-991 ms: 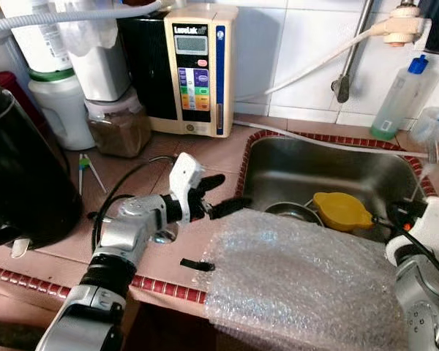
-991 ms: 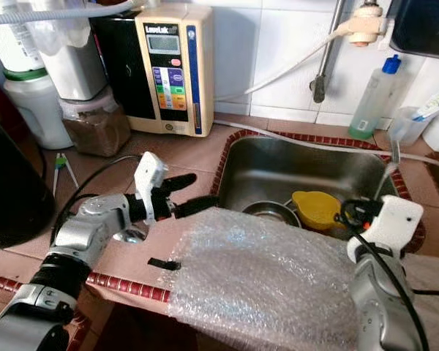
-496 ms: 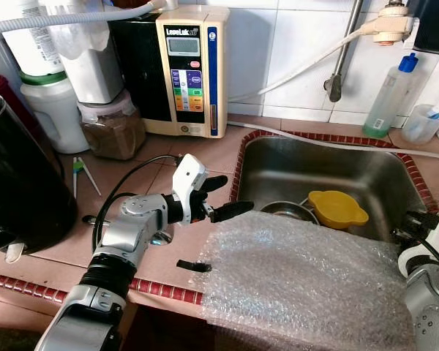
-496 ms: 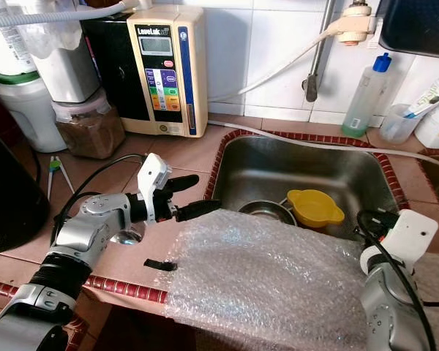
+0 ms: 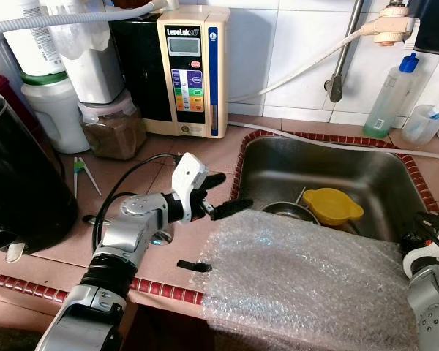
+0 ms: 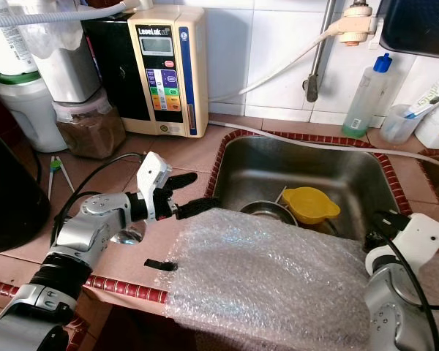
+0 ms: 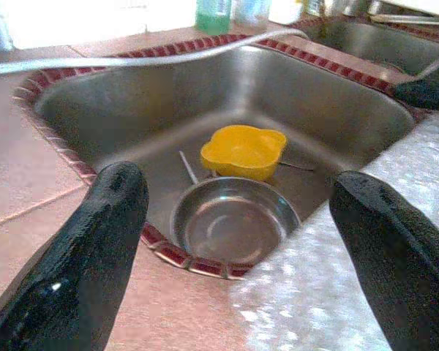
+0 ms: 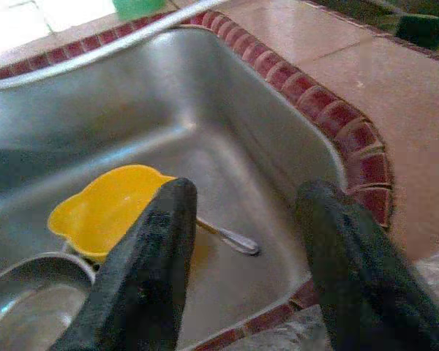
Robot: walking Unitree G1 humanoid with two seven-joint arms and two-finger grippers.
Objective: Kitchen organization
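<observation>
A clear bubble wrap (image 5: 300,281) sheet is spread over the table (image 5: 168,256) edge and sink (image 5: 314,175) front. Both the left end effector (image 5: 221,196) and the right end effector (image 8: 241,270) are open, empty. Since the earlier frame, the right has been lowered slightly.

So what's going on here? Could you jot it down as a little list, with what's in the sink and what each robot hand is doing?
Place: tiled kitchen counter with a steel sink
In the sink: yellow bowl, round metal bowl, a spoon
Over the counter edge: bubble wrap sheet, covering the sink's near rim
Left gripper: open, at the sheet's left corner, holding nothing
Right gripper: open, at the sink's right rim, holding nothing
Behind: beige water machine, green-tinted bottle
</observation>
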